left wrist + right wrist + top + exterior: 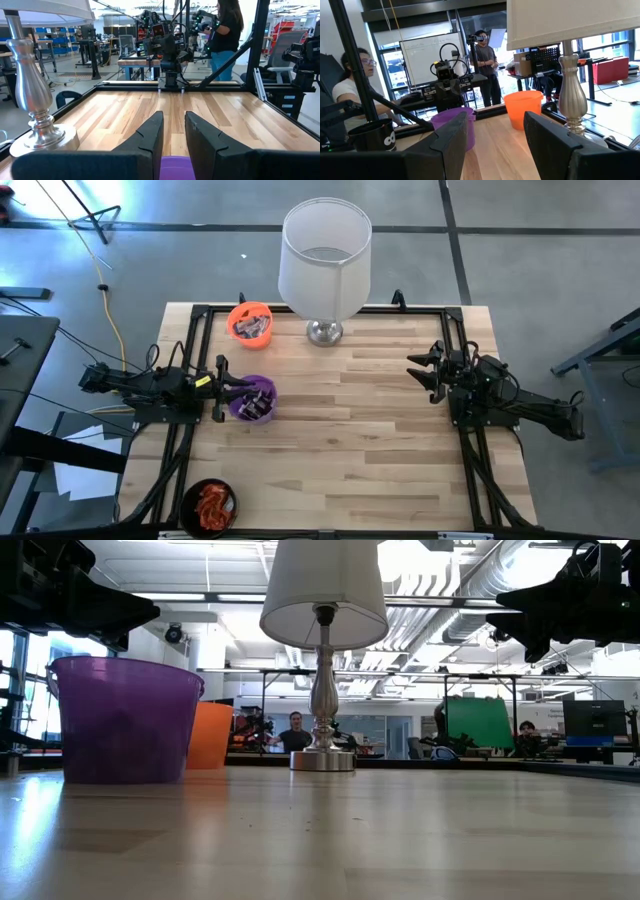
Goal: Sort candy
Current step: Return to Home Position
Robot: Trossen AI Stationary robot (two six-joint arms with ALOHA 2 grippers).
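The candy lies sorted in three cups along the table's left side. Dark and silver pieces are in an orange cup [250,322] at the far left. Dark brown pieces fill a purple cup [253,399] at mid left. Orange-red pieces sit in a black cup [209,505] near the front edge. My left gripper [222,386] hovers level at the purple cup's left, above its rim [176,167], open by a narrow gap [173,131] with nothing in it. My right gripper [428,372] waits at the table's right side, half open and holding nothing.
A lamp with a white shade [325,260] and a silver base [324,332] stands at the far middle of the table. Black frame rails [460,380] run along the table's edges. Bare wood [350,440] lies between the arms. People stand in the room beyond.
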